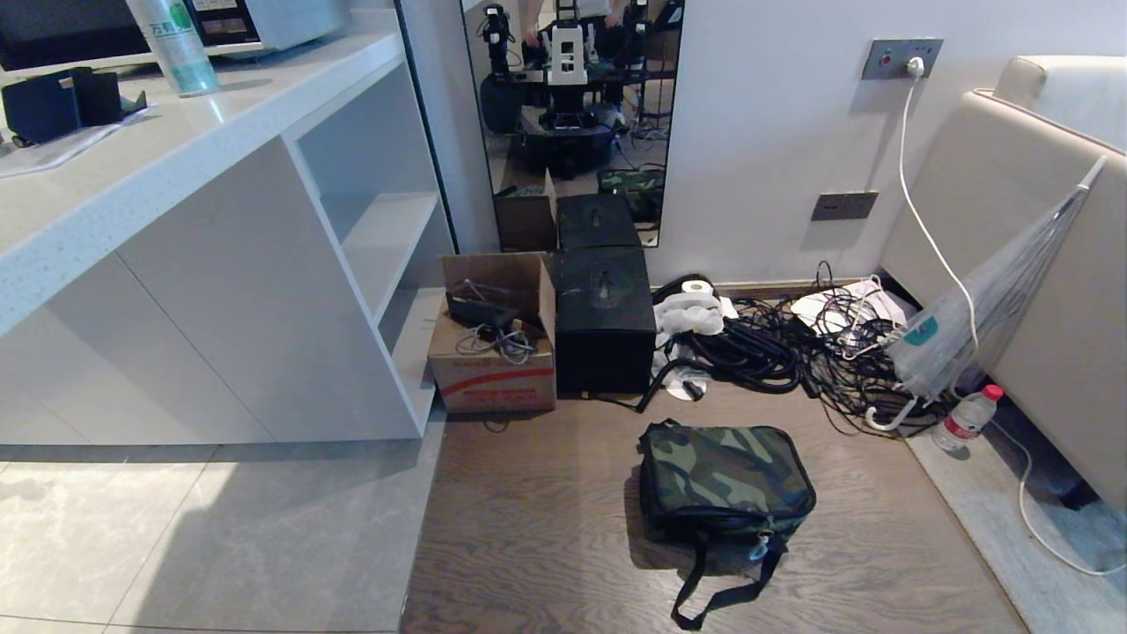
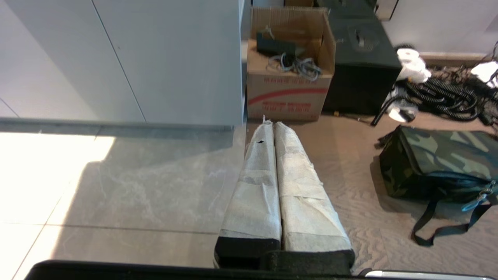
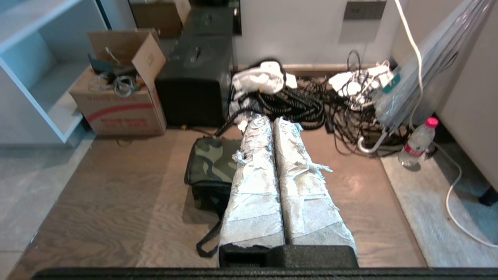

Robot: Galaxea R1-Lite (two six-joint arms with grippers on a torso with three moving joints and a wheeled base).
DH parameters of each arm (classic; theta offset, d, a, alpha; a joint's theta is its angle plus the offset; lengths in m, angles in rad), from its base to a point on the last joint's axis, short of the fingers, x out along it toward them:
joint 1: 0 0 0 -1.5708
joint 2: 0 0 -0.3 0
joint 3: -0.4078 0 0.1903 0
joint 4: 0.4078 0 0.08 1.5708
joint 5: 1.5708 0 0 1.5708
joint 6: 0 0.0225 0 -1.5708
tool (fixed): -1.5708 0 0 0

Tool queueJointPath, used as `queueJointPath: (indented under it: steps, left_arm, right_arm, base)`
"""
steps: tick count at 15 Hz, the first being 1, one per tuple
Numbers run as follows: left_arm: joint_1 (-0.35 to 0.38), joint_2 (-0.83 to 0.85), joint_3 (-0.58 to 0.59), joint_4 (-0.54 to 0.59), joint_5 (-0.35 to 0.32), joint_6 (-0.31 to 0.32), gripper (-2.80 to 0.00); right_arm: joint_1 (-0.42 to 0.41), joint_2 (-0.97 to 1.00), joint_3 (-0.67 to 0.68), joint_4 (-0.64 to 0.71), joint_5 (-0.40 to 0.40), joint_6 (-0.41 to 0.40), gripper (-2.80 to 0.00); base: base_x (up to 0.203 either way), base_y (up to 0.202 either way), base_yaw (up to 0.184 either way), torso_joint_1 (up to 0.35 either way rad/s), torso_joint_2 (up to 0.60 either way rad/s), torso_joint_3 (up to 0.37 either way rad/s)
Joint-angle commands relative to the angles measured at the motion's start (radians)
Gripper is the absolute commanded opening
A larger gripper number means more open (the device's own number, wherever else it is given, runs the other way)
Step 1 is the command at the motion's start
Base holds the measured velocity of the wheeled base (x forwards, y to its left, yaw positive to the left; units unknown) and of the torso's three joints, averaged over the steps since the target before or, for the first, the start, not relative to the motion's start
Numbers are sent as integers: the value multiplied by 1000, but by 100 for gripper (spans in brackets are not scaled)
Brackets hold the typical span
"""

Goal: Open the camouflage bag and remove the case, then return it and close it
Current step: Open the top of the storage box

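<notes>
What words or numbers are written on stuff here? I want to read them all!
Can on the counter: green Chinese characters, too small to read surely.
Cardboard box: red print, too blurred to read.
Water bottle: red label, too small to read.
Camouflage bag: no writing shows.

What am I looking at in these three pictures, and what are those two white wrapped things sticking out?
One picture comes from a camera on a robot's head, looking down at the floor. The other two come from cameras on its wrists. The white wrapped things are the fingers of its grippers, the left gripper and the right gripper, both shut and holding nothing. On the wooden floor lies a closed camouflage bag. Behind it stand a cardboard box, a black box, a tangle of cables, a folded umbrella and a water bottle.
</notes>
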Motion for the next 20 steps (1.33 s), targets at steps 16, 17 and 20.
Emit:
queueJointPath:
  steps: [16, 17, 20]
  left_arm:
    - [0, 0, 0, 0, 0, -1, -280]
    - [0, 0, 0, 0, 0, -1, -280]
    - [0, 0, 0, 0, 0, -1, -280]
  right_arm:
    - [0, 1, 40, -1, 0, -1, -280]
    - [0, 1, 40, -1, 0, 0, -280]
    - [0, 1, 40, -1, 0, 0, -280]
  base:
    - [0, 0, 0, 3, 3, -198]
    - [0, 0, 0, 2, 6, -198]
    - [0, 0, 0, 0, 6, -195]
